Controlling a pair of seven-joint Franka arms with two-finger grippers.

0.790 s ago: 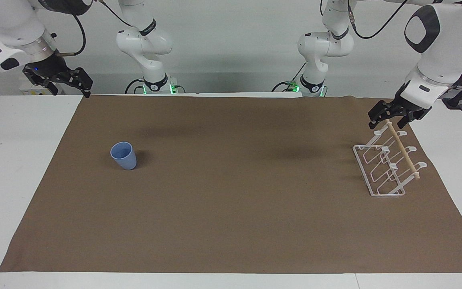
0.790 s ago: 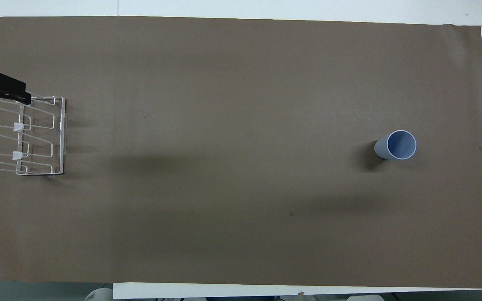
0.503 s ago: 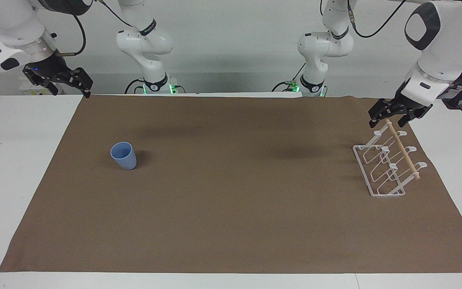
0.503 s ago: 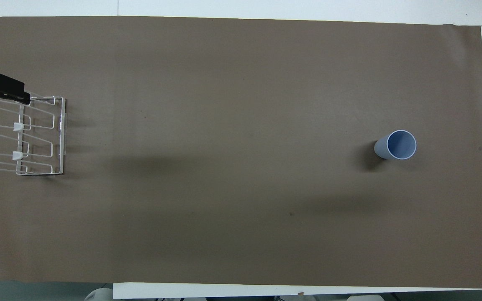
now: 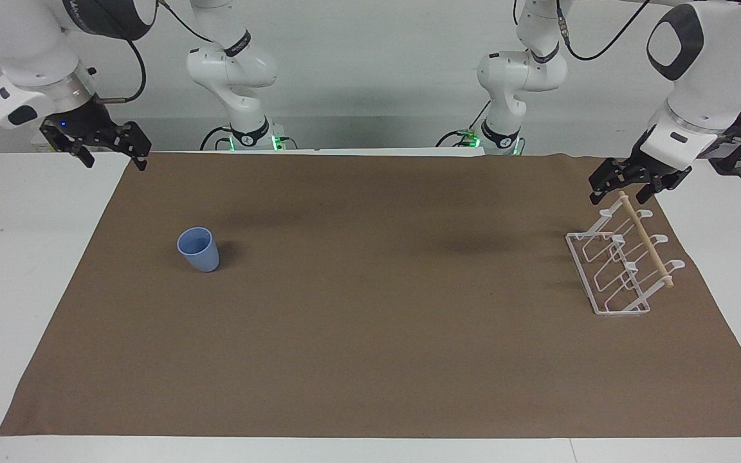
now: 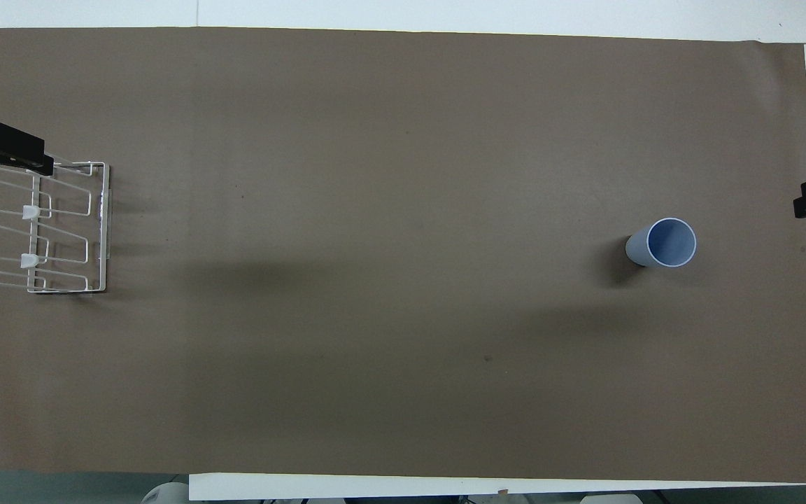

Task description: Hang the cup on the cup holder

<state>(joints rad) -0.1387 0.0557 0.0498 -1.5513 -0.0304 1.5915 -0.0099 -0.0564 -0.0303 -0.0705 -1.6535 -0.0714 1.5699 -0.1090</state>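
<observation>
In the facing view's upper left, the right gripper (image 5: 112, 152) hangs over the edge of the brown mat (image 5: 370, 334), its black fingers spread open and empty; in the overhead view only a tip shows, cut off by the frame. Lower and toward the centre stands the cup (image 5: 199, 249), a matte, tapered light-blue tumbler, upright on the mat, mouth up, well apart from those fingers. At the right, the cup holder (image 5: 621, 263), a white wire rack with slanted prongs and a pale wooden dowel, sits on the mat. The left gripper (image 5: 624, 188) hovers well above the dowel's upper end, fingers apart; they do not touch it.
</observation>
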